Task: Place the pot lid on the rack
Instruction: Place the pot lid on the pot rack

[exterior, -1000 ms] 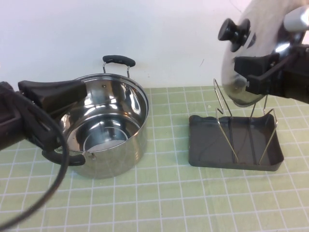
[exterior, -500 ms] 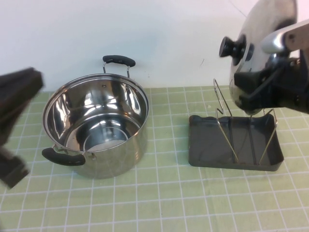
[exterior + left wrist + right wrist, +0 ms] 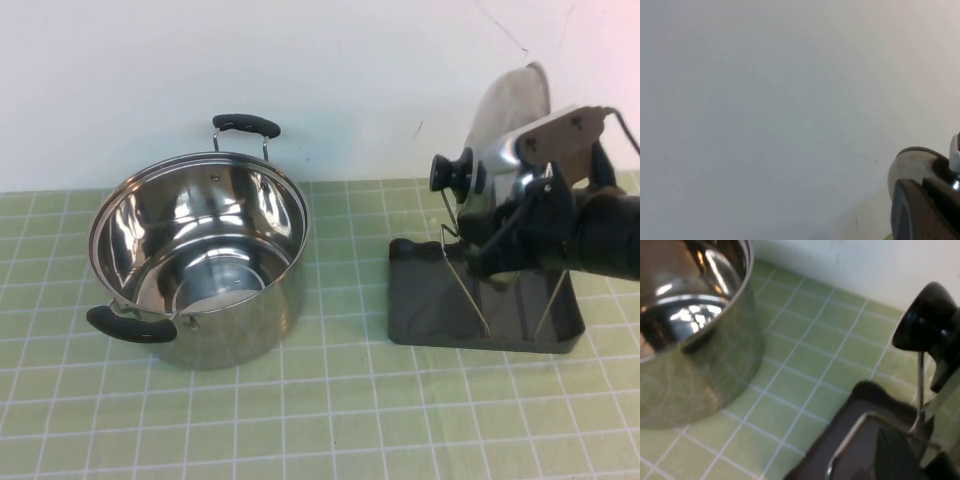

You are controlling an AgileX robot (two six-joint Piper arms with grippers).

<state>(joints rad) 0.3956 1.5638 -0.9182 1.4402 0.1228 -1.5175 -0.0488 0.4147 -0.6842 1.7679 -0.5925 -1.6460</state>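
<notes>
The pot lid [image 3: 512, 112], shiny steel with a black knob [image 3: 453, 172], stands on edge over the back of the rack [image 3: 430, 310]. Its knob faces the pot. My right gripper [image 3: 505, 240] is shut on the lid's lower rim, just above the rack's wire loops [image 3: 470, 270]. The gripper hides whether the rim touches the tray. In the right wrist view the knob [image 3: 927, 315] hangs above the dark tray [image 3: 860, 440] and a wire loop [image 3: 855, 424]. My left gripper [image 3: 927, 205] shows only in the left wrist view, as dark shapes against the wall.
The deep steel pot [image 3: 195, 265] with two black handles stands open at the left on the green checked mat [image 3: 350, 420]. It also shows in the right wrist view [image 3: 690, 340]. A white wall [image 3: 300, 80] rises close behind pot and rack.
The right gripper has lowered the lid down and leftward onto the rack's wires, turning it more edge-on. The left arm has withdrawn out of the high view.
</notes>
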